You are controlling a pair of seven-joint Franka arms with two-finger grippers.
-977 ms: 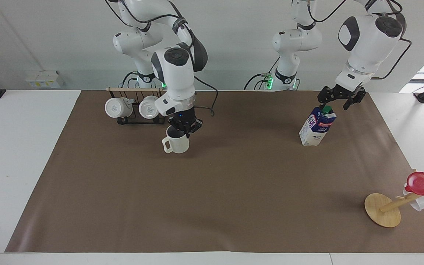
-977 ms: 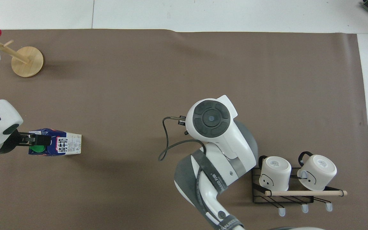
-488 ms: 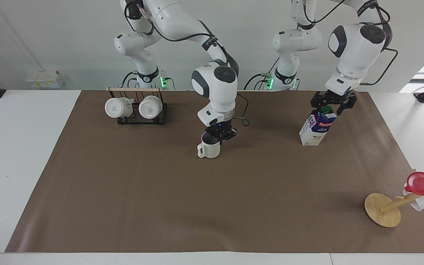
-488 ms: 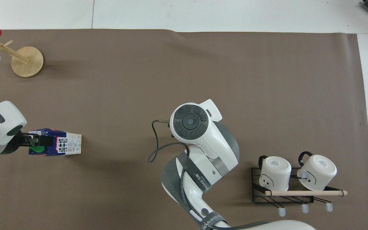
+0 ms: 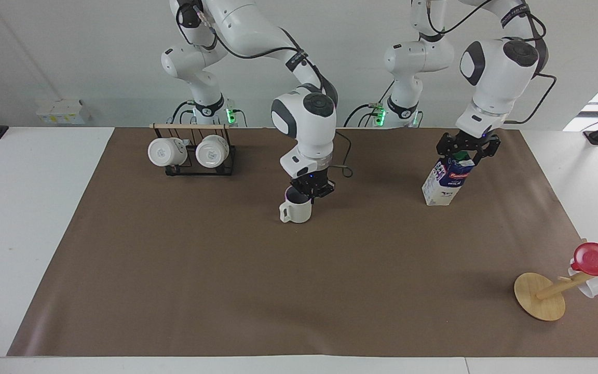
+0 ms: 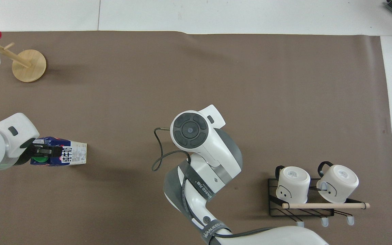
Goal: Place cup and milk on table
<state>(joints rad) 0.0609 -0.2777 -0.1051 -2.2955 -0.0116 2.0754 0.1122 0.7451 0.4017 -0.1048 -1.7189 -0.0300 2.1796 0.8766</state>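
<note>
Fingers of the right gripper [image 5: 310,190] are pinching the cup [image 5: 297,209] by its rim, one inside the mouth, and the cup is sitting on the brown sheet of the table [image 5: 299,291] near its middle, handle pointing toward the right arm's end. At the milk [image 5: 447,180], the left gripper [image 5: 466,150] is straddling the green cap, but whether its fingers are pressing the carton I cannot tell; the carton is standing on the sheet toward the left arm's end. Beside the cup, toward the right arm's end and nearer the robots, a black rack [image 5: 193,161] is holding two white mugs [image 6: 292,183]. A wooden stand [image 5: 540,296] carrying a red cup [image 5: 597,259] is sitting at the sheet's corner, farther from the robots than the milk. Bare sheet is stretching wide between cup and milk.
</note>
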